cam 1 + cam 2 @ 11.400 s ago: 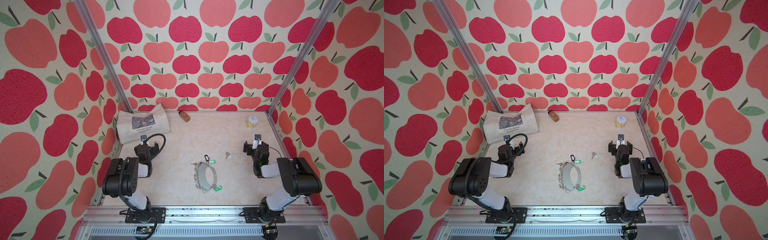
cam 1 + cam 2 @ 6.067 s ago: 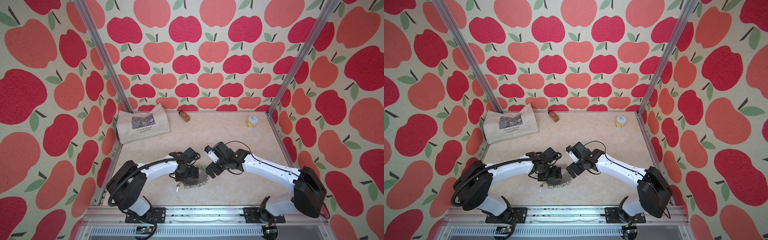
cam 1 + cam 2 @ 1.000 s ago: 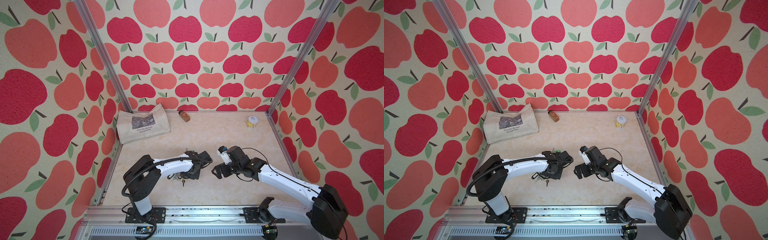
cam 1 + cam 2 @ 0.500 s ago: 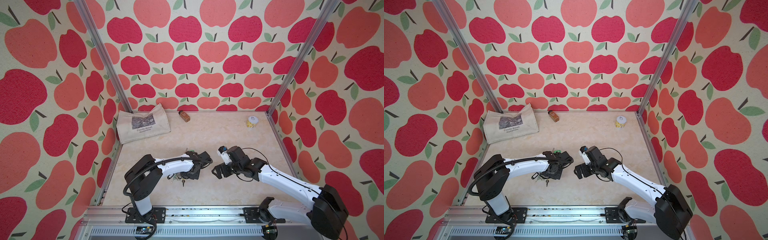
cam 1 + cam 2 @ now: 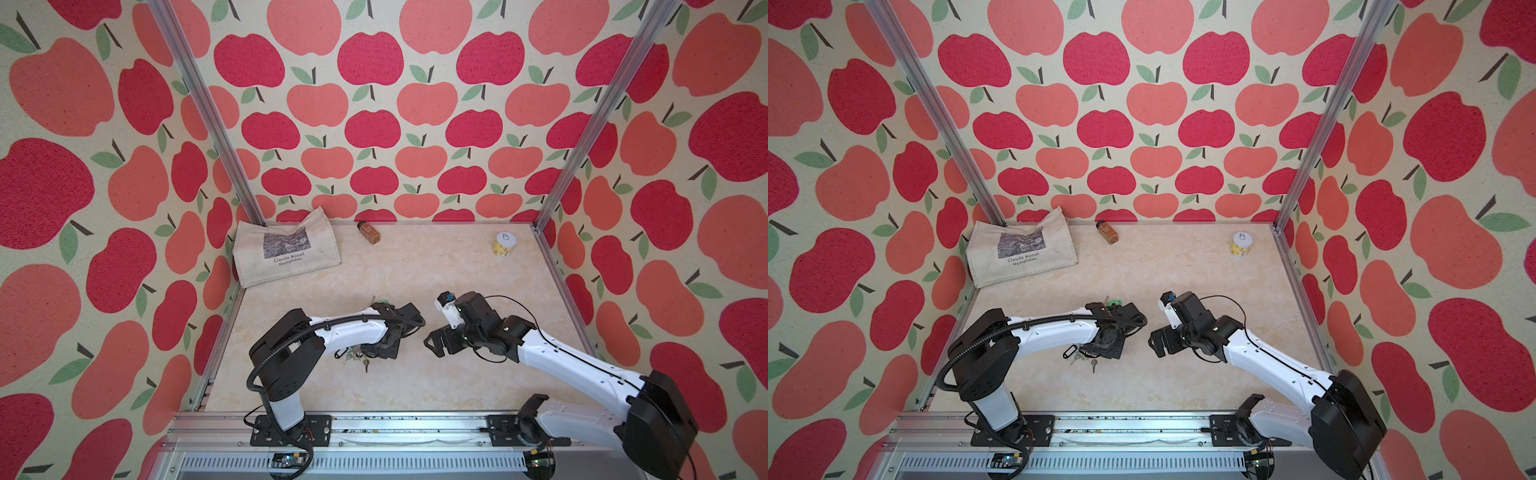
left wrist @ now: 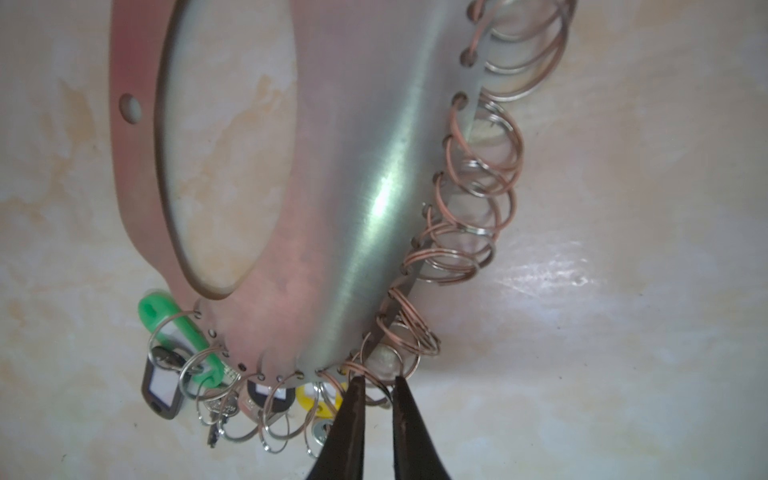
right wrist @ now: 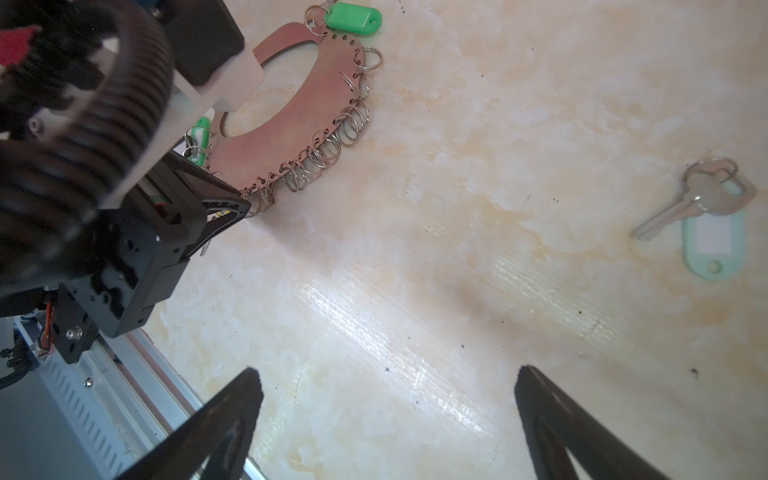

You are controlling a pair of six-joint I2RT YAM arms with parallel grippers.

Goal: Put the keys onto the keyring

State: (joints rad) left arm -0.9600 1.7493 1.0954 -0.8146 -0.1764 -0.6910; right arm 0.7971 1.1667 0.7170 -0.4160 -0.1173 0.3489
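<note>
Left jaws narrow about keyring's (image 6: 353, 208) split ring (image 6: 376, 390), grip unclear: may slip. Right jaws wide, empty, 3 o'clock; keys (image 7: 706, 216) ungrasped.

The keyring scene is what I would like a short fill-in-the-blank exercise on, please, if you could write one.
1. The right gripper is ___ and holds nothing.
2. The left gripper has its tips at the keyring's split ___.
3. One key lies loose on the ___, not on the keyring.
Missing words: open; rings; table.
</note>
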